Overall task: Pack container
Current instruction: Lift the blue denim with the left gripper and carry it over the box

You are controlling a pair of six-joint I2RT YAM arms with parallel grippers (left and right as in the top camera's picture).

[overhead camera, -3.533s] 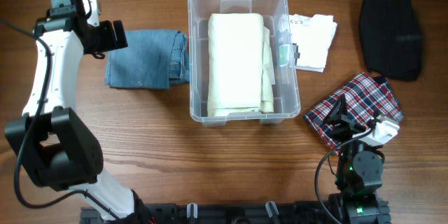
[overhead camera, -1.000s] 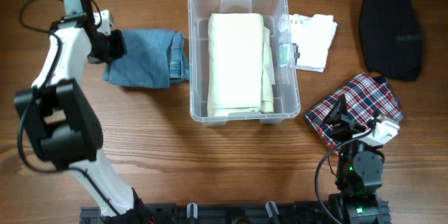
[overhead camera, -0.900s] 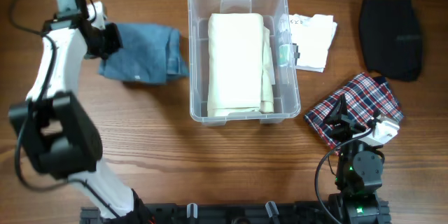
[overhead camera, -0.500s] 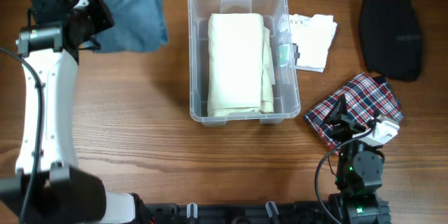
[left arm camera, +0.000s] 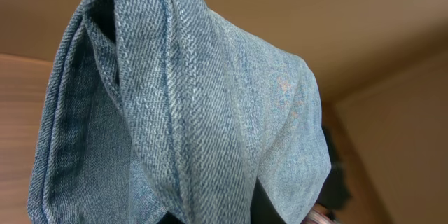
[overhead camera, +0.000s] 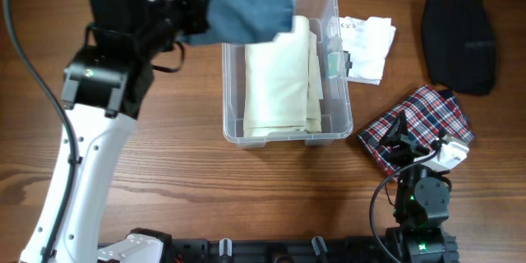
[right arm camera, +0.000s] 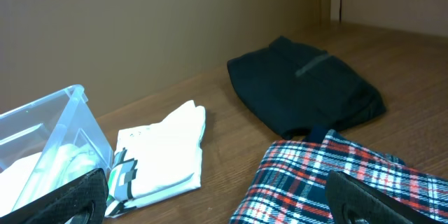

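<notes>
Closest to the robot's base, the right tool (right arm camera: 218, 194) stands with its jaws spread as wide as they go and nothing between them. Under it, and running off to its right, a folded red, white and navy plaid cloth (overhead camera: 427, 119) lies on the brown wooden counter (overhead camera: 164, 164). The fingers do not touch the cloth.

Ahead and to the left of that tool, the clear rectangular plastic container with rounded corners (overhead camera: 286, 139) sits flat on the counter, its near right corner close to the plaid cloth. A folded cream fabric bundle (overhead camera: 279, 90) lies inside and covers most of the floor.

The left tool (overhead camera: 200, 6) is in the air beside the container's far left corner, clamped tight on a folded blue denim garment (overhead camera: 246, 0). Its fingertips are hidden by the cloth. The denim extends to the right of this tool and, from overhead, covers the container's far left corner and the far end of the cream bundle. From the left wrist, its folds fill most of the view.

Farther out, ahead and to the left of the right tool, a folded white garment (overhead camera: 370, 45) lies just beside the container's right wall. Ahead and to the right of that tool and farthest off lies a folded black garment (overhead camera: 459, 43), well apart from the white one.
</notes>
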